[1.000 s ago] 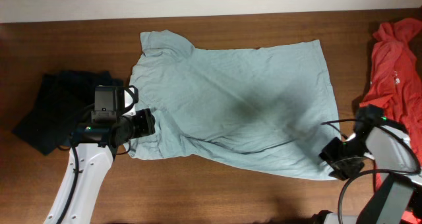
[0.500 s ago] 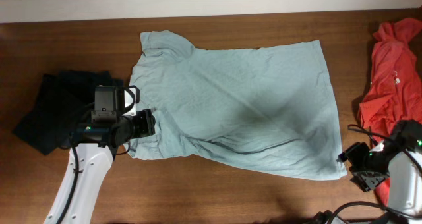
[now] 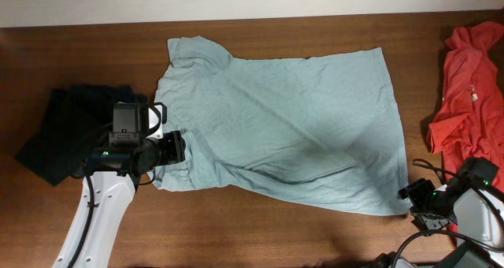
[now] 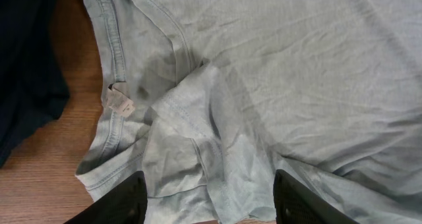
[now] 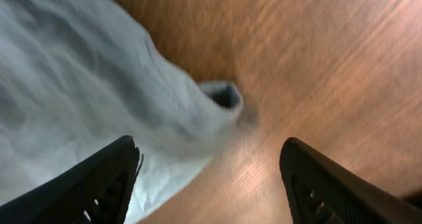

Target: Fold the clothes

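Note:
The pale teal T-shirt [image 3: 283, 118] lies spread flat across the wooden table, neck to the left and hem to the right. My left gripper [image 3: 178, 149] is open at its left edge. In the left wrist view its fingers [image 4: 210, 207] straddle a crumpled, folded-over sleeve [image 4: 191, 145] beside the round neck with its label [image 4: 119, 103]. My right gripper [image 3: 408, 195] is open and empty just off the shirt's near right hem corner. In the right wrist view that corner [image 5: 217, 95] lies on the wood ahead of the spread fingers [image 5: 211, 184], apart from them.
A dark navy garment [image 3: 63, 134] lies bunched at the left, close behind my left arm, and shows in the left wrist view [image 4: 26, 66]. A red-orange garment [image 3: 472, 87] lies at the right edge, beside my right arm. Bare wood [image 3: 276, 228] runs along the front.
My right arm has drawn back from the shirt's near right corner toward the table's front right and dropped lower. Its shadow on the shirt has faded. The left arm and shirt have not moved.

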Available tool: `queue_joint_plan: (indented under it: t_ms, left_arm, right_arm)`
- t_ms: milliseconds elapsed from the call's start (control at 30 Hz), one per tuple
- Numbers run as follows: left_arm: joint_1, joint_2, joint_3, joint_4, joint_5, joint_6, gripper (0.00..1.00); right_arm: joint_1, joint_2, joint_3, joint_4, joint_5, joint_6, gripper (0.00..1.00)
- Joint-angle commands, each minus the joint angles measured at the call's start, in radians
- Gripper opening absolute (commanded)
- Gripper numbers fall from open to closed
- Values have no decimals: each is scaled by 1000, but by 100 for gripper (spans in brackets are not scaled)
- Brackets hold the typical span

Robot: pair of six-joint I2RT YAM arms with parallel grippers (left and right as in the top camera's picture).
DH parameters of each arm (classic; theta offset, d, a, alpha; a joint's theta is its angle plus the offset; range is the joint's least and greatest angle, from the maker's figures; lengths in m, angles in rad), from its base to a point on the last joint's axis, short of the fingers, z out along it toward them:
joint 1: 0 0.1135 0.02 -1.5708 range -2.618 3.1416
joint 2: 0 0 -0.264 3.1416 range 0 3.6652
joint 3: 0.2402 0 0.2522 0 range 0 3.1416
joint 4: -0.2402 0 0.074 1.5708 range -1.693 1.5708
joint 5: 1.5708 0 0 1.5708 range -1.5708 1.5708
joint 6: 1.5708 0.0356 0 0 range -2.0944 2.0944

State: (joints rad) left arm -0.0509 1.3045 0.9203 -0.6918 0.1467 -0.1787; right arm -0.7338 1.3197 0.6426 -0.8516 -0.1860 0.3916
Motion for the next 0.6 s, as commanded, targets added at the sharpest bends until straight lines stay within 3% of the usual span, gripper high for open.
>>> queue_joint_plan:
  t_ms: [0, 467, 567]
  left_arm:
    - [-3, 9, 18, 3, 14, 16, 61]
    - [-3, 9, 18, 3, 14, 16, 62]
    - [-3, 9, 17, 3, 14, 16, 61]
  right_arm:
    - [-8, 2, -47, 42, 17, 10, 72]
    - [-8, 3, -113, 148, 14, 60, 70]
    - [-8, 3, -145, 188, 13, 87, 66]
